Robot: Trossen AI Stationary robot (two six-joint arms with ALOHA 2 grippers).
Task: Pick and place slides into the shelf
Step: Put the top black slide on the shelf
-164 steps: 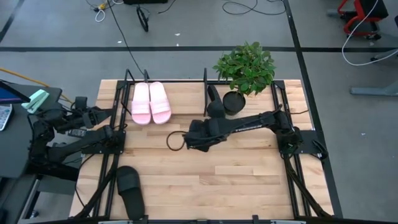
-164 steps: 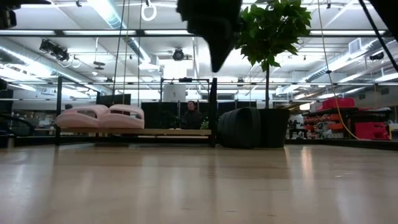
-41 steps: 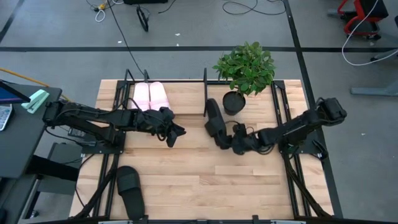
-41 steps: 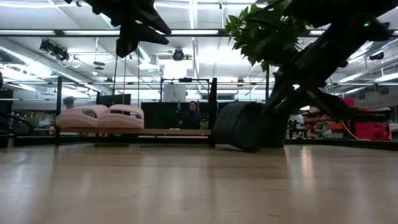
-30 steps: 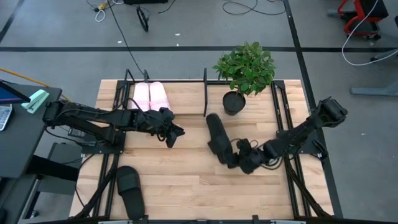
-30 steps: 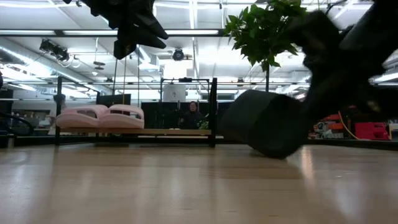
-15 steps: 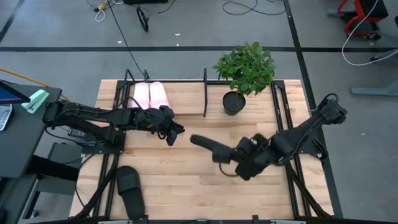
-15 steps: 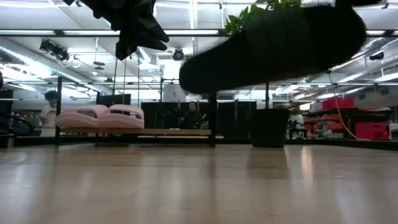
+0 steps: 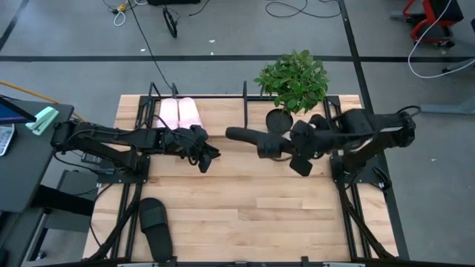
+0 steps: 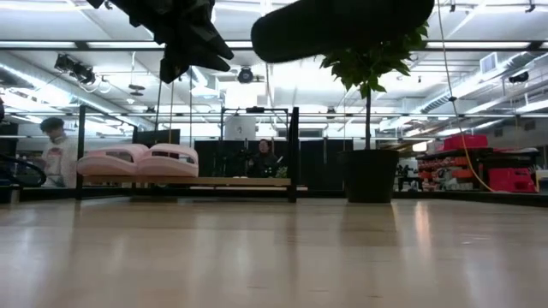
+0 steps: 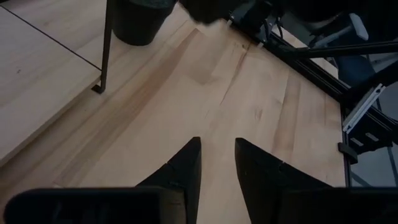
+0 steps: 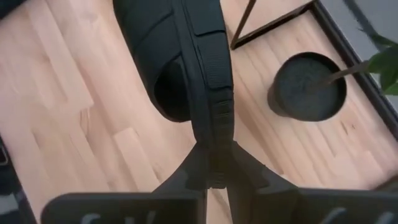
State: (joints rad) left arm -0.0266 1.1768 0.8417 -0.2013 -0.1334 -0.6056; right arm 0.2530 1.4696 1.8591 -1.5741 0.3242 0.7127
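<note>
Scanning left to right on the high view: a second black slide lay on the table near the front left corner, untouched, well apart from both arms.

Next, the shelf sat along the back edge. We saw the two pink slides already on it at its left end, side by side; the low view showed the pair resting flat on the rack. The right part of the shelf, between the pink pair and the right end post, was unfilled.

The left gripper hovered just in front of the pink pair, above the table. In its wrist view the left fingers stood a narrow gap apart with nothing between them, only bare wood beyond.

Further right, the right gripper carried a black slide in the air, just in front of the shelf's right end post. The right wrist view showed the jaws pinched tight on the edge of that slide, heel pointing away. On the low view it hung well above the table.

Rightmost, the potted plant stood at the back, just beside the shelf's right end.

Our read: two of four done. Third slide was picked, not yet placed; it needed to go onto the shelf's free span. Fourth still had to be fetched from the front left.
</note>
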